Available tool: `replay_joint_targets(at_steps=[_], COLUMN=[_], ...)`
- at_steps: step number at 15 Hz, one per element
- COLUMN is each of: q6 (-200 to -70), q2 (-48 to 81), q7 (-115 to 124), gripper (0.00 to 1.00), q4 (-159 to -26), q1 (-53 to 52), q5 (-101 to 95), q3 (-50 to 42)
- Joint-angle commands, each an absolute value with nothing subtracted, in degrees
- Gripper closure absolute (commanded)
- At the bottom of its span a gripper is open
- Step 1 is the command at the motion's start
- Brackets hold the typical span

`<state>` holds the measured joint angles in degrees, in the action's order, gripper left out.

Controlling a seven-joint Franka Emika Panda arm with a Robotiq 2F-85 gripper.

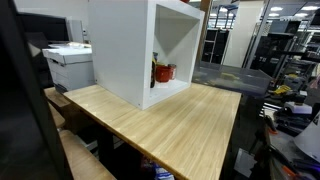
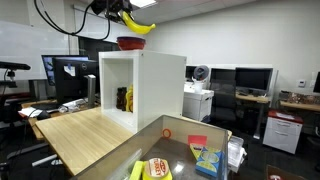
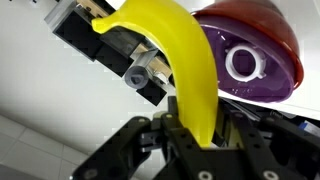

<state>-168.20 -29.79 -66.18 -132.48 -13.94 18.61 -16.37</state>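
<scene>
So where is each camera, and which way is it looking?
Exterior view: beside a corner of the wooden table, facing across it into the white box; no robot shows.
Exterior view: farther back, facing the box, with the gripper holding the banana above the red bowl.
Wrist view: on the wrist, looking past the gripper at banana and bowl.
Shared: both exterior views show table and box.

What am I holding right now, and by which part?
A banana, pinched near one end by the gripper, above the red bowl.
</scene>
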Motion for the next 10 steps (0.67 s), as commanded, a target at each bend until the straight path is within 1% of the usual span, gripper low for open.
replay_joint_targets(at_steps=[1,10], q6=[-172.0,-174.9], q2=[-30.8,-31.3], q7=[-68.2,-71.1], gripper=[0.88,0.88], q4=[-134.5,-136.4], q1=[-15.3,-21.9], q5=[18.2,18.5], q3=[-16.0,-17.6])
